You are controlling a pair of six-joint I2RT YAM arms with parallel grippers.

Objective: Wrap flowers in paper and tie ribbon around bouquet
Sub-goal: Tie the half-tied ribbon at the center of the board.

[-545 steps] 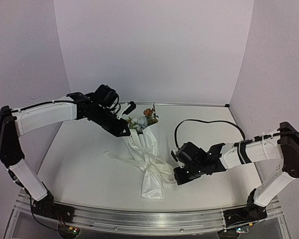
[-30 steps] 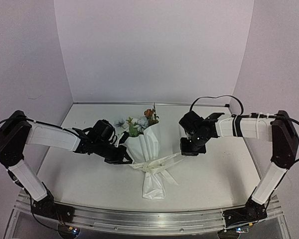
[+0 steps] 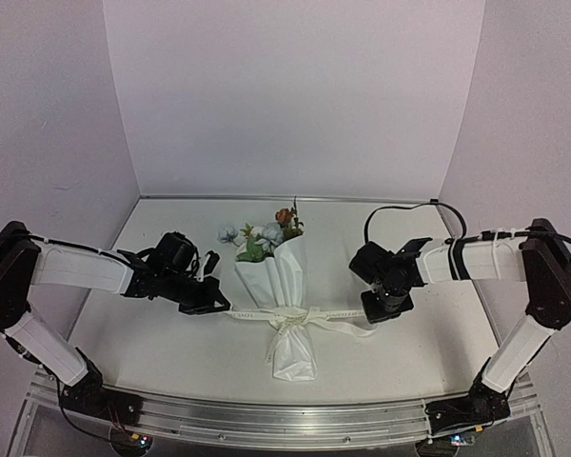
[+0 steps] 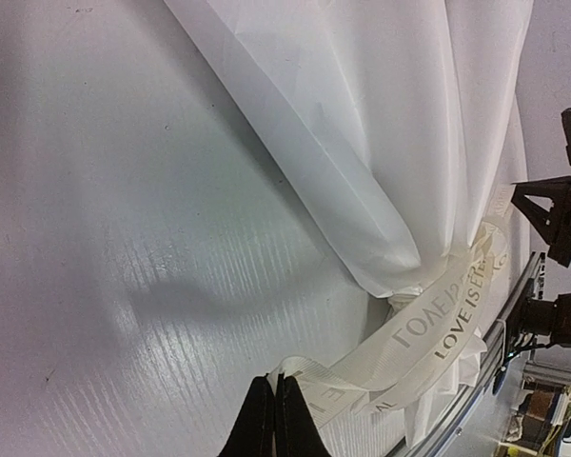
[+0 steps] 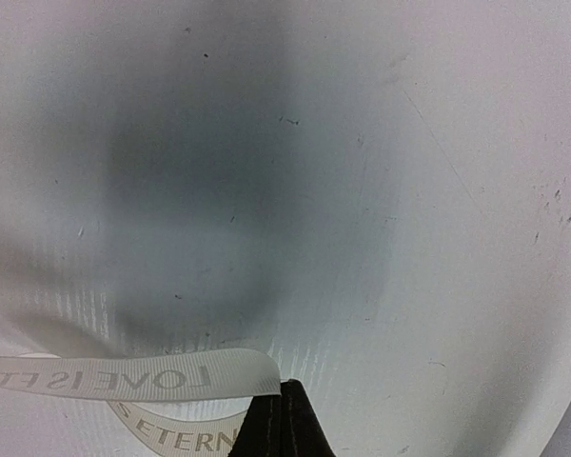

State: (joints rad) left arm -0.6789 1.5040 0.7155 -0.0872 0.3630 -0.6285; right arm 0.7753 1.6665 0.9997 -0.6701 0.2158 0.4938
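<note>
we noted paper point(image 3: 281, 274) round flowers point(image 3: 266, 233), ribbon point(image 3: 287, 315) seemingly knotted. left gripper point(image 3: 220, 307) and right gripper point(image 3: 382, 312) each pinched a ribbon end; only tightening looked left.

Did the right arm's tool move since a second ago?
Yes. The right tool moved toward the metal rail at the table's front, and slightly right, shut on the ribbon.
</note>
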